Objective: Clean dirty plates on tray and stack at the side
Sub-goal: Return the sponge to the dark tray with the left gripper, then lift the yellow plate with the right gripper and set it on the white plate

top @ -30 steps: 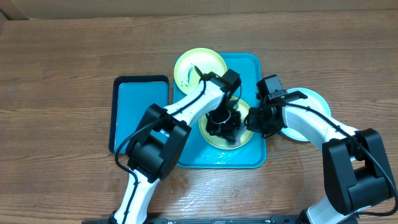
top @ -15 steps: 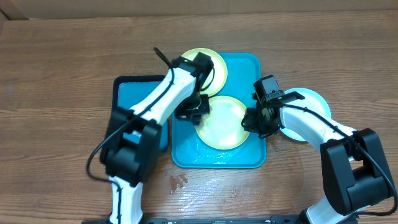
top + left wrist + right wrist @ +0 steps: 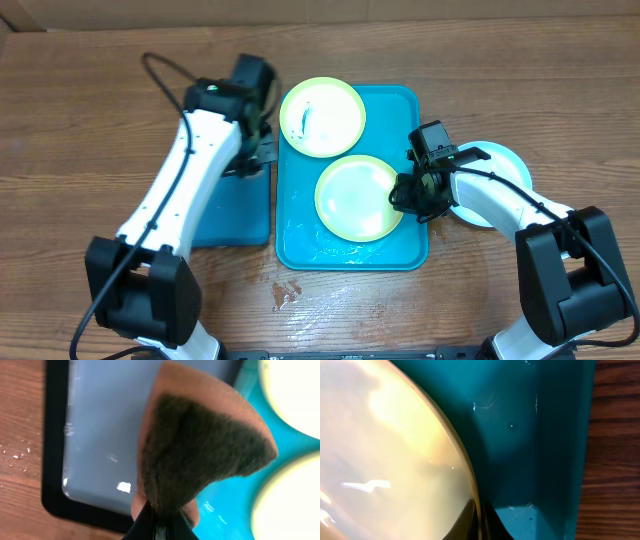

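Observation:
The teal tray holds two yellow-green plates: a far one with dark smears and a near one with a clean-looking pale centre. My right gripper is shut on the near plate's right rim. The light blue plate lies on the table right of the tray, partly under the right arm. My left gripper is shut on a brown sponge with a dark scouring face, over the edge between the smaller tray and the teal tray.
A smaller dark-rimmed blue tray lies left of the teal tray, its wet grey-blue floor in the left wrist view. Water drops lie on the wood in front of the teal tray.
My left arm has swung left with the sponge, off the near yellow-green plate to the smaller tray's edge. The near plate now shows fully. The right gripper has kept its hold on the rim.

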`<action>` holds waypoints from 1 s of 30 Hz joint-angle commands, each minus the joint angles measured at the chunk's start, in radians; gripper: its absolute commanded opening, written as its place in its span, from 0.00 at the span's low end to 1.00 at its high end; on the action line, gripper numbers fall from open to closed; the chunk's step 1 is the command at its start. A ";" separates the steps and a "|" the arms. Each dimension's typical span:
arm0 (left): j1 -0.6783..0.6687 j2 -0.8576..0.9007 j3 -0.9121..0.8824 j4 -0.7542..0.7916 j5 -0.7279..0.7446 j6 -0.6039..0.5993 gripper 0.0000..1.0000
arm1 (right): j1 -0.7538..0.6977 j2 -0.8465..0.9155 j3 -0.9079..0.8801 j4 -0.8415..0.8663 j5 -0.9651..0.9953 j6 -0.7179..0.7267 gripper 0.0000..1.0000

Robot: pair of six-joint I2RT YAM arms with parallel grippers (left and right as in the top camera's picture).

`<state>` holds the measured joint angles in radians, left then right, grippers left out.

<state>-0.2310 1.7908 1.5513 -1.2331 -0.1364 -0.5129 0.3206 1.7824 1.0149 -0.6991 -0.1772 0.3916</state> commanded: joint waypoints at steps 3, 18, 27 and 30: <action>0.159 0.005 -0.257 0.179 0.061 0.020 0.04 | -0.009 0.026 -0.028 -0.005 0.079 -0.017 0.04; 0.231 -0.032 -0.199 0.122 0.191 0.058 0.90 | -0.008 0.009 0.042 -0.077 0.091 -0.029 0.04; 0.278 -0.214 0.078 -0.031 0.190 0.073 1.00 | 0.100 -0.077 0.332 -0.234 0.220 -0.163 0.04; 0.293 -0.287 0.174 -0.052 0.189 0.074 1.00 | 0.164 -0.077 0.447 -0.256 0.259 -0.227 0.04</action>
<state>0.0471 1.5898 1.6341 -1.2716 0.0460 -0.4595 0.4271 1.7554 1.3594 -0.9554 0.0113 0.2546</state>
